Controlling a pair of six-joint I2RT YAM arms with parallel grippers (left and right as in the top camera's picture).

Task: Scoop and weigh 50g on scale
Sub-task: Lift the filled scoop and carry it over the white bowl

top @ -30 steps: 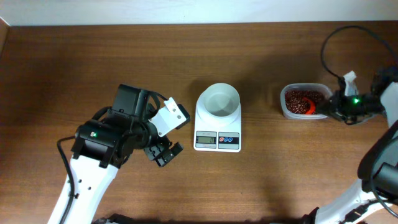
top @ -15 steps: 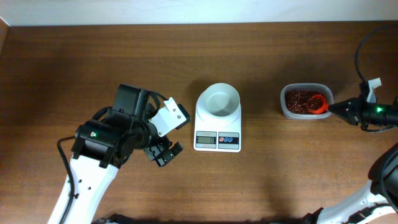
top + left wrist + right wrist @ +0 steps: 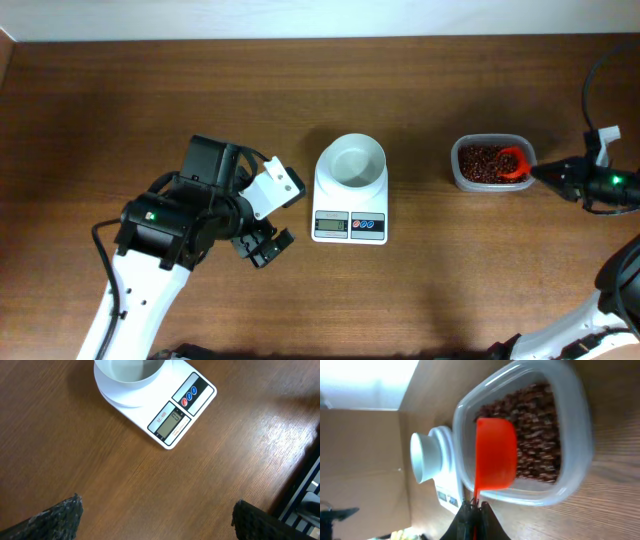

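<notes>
Scale: bowl empty — nothing weighed yet.
Scoop: drawn back across the tub, right of scale.
Right gripper: clamped on scoop handle.
Left gripper: left of scale, spread wide, empty.

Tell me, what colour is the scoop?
Orange-red; the scoop shows best in the right wrist view.

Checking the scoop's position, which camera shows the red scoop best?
Right wrist: the red scoop sits large and close over the bean tub. Overhead shows only a small red speck; left wrist misses it.
</notes>
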